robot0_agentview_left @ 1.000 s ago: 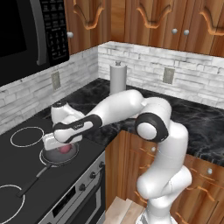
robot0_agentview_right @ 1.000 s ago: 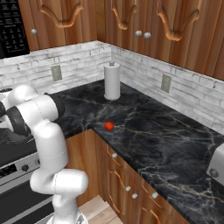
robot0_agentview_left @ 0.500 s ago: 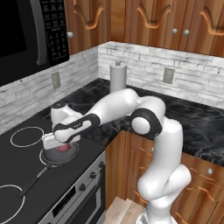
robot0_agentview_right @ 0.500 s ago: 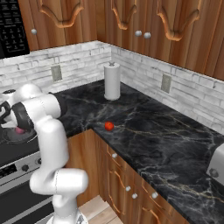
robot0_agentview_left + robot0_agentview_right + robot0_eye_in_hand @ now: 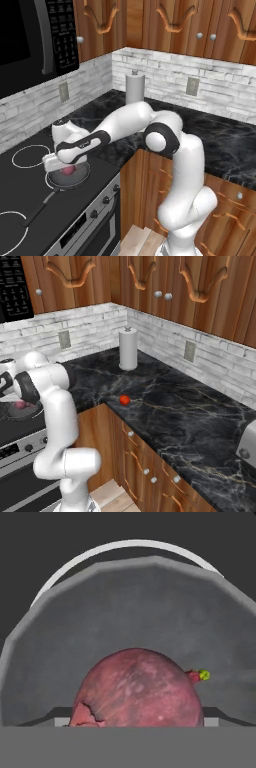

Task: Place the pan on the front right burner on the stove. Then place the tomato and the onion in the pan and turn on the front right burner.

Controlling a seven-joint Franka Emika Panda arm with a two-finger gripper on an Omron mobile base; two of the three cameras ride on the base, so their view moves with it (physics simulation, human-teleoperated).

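The stove [image 5: 30, 200] is carrying the pan [image 5: 75, 179] on the front right burner [image 5: 125, 549], and the gripper [image 5: 64, 162] is hanging low over the pan with the onion [image 5: 137, 689] between its tips, though I cannot tell whether they are clenched on it or already slack. To do this step well, it should be letting go only with the onion resting on the pan floor near the middle, then lifting straight up. The tomato [image 5: 124, 400] is waiting on the counter [image 5: 190, 421], well to the right.

The onion [image 5: 67, 170] lay in the pan [image 5: 80, 178] at the left of the left base view, on the stove [image 5: 30, 187]. The tomato [image 5: 124, 400] sat mid-frame on the counter [image 5: 180, 416], below the paper towel roll [image 5: 128, 349].
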